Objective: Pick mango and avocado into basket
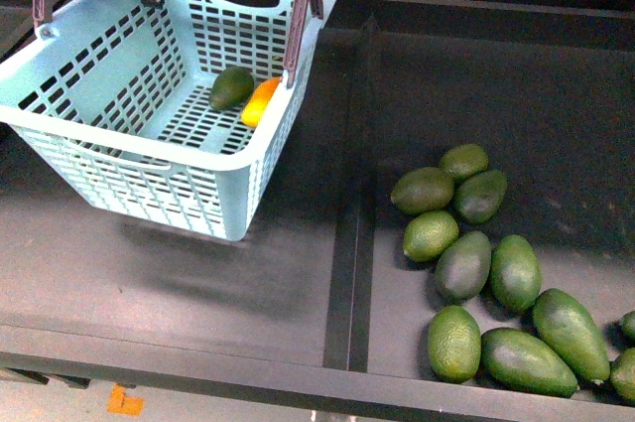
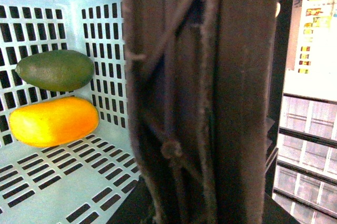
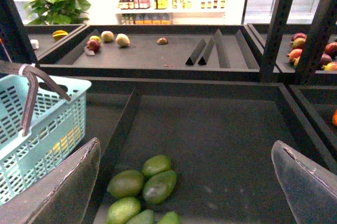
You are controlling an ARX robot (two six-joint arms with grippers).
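Aqua-blue basket (image 1: 119, 159) on my left tray holds the avocado (image 1: 231, 87) touching the mango (image 1: 261, 101) near its handle (image 1: 302, 5), loose avocados (image 1: 491, 273) crowd the right tray, my right gripper (image 3: 189, 182) hangs spread wide, and my left gripper is closed on the basket's handle.

- Basket (image 1: 149, 159): light aqua plastic, slotted walls and floor, faint sheen.
- Handle (image 1: 303, 5): brown-grey, dull, scuffed surface.
- Mango (image 2: 52, 121): smooth yellow-orange skin, soft gloss.
- Avocado (image 2: 55, 69): dark green skin, matt, finely textured.
- Loose avocados (image 1: 496, 283): green, dull to slightly waxy, pebbled.
- Shelf (image 1: 198, 283): dark, matt, smooth surface.
- Right gripper (image 3: 189, 192) fingers (image 3: 303, 182): grey, matt, lightly scratched.
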